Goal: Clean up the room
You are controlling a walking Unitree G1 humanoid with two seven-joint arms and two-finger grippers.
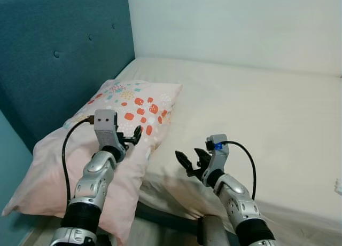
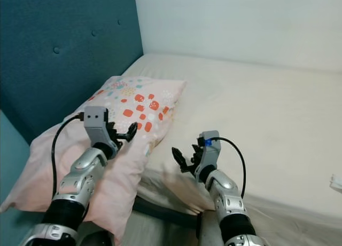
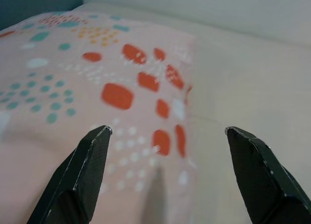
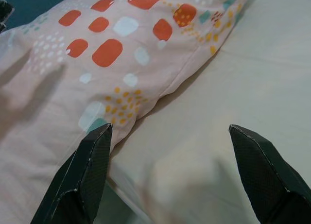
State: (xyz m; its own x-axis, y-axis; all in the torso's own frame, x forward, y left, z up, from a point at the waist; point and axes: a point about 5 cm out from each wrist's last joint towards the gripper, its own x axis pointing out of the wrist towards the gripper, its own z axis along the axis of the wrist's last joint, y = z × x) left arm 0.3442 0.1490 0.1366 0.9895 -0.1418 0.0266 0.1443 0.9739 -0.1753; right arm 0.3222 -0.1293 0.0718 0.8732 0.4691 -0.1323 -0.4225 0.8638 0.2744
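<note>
Pillow (image 1: 115,144): pale pink, printed with orange-red, teal, white and yellow spots. It lies at the head end of the bed, its far edge resting against the teal headboard (image 1: 59,48) and its near corner hanging over the bed's front edge. Cream sheet (image 1: 251,107) covers the mattress beside the pillow and runs away from it toward the white wall (image 1: 240,22).

Left gripper (image 1: 133,135): poised over the pillow, above its spotted half, both black fingers spread wide, nothing between them. Contact with the fabric cannot be confirmed; in the left wrist view the fingertips (image 3: 99,136) frame the orange patches with a gap of cloth between.

Right gripper (image 1: 191,159): on the sheet side of the pillow, near the bed's front edge, just beside the pillow's hanging corner. Fingers wide apart, holding nothing. Right wrist view shows the pillow seam meeting the sheet between its fingertips (image 4: 102,136).

Black cable (image 1: 65,150) loops from the left wrist over the pillow; a second cable (image 1: 250,160) arcs off the right wrist above the sheet.
</note>
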